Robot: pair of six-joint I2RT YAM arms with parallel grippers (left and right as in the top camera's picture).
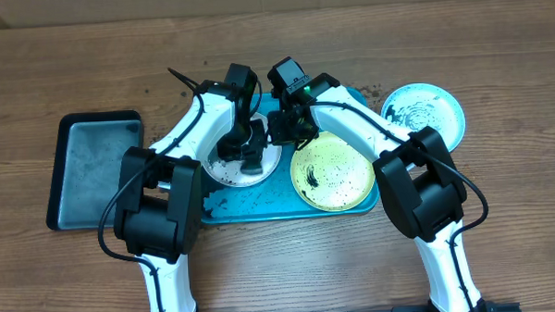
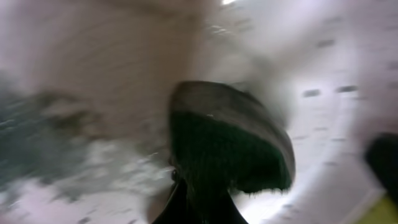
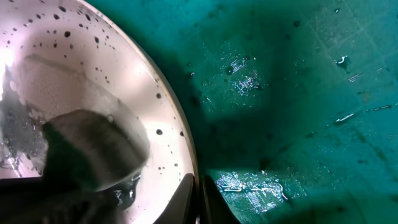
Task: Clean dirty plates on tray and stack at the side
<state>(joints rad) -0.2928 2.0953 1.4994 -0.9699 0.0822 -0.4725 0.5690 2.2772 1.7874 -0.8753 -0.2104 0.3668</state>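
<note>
The white-rimmed plate [image 1: 227, 173] lies on the left half of the teal tray [image 1: 261, 205], speckled and wet with foam. My left gripper [image 1: 252, 149] is shut on a dark green scrubbing sponge [image 2: 230, 143] that presses on this plate's [image 2: 93, 74] centre; the left wrist view is blurred. My right gripper [image 3: 199, 199] is shut on the white plate's [image 3: 93, 68] right rim, one finger inside and one outside, with the sponge [image 3: 93, 149] just to its left. The lime-green plate [image 1: 332, 173] sits on the tray's right half. The light teal plate [image 1: 426, 114] lies on the table, right of the tray.
A smaller black-rimmed grey tray [image 1: 93, 167] sits on the wooden table to the left of the teal tray. Both arms cross over the teal tray's middle. The tray floor [image 3: 298, 93] is wet beside the white plate.
</note>
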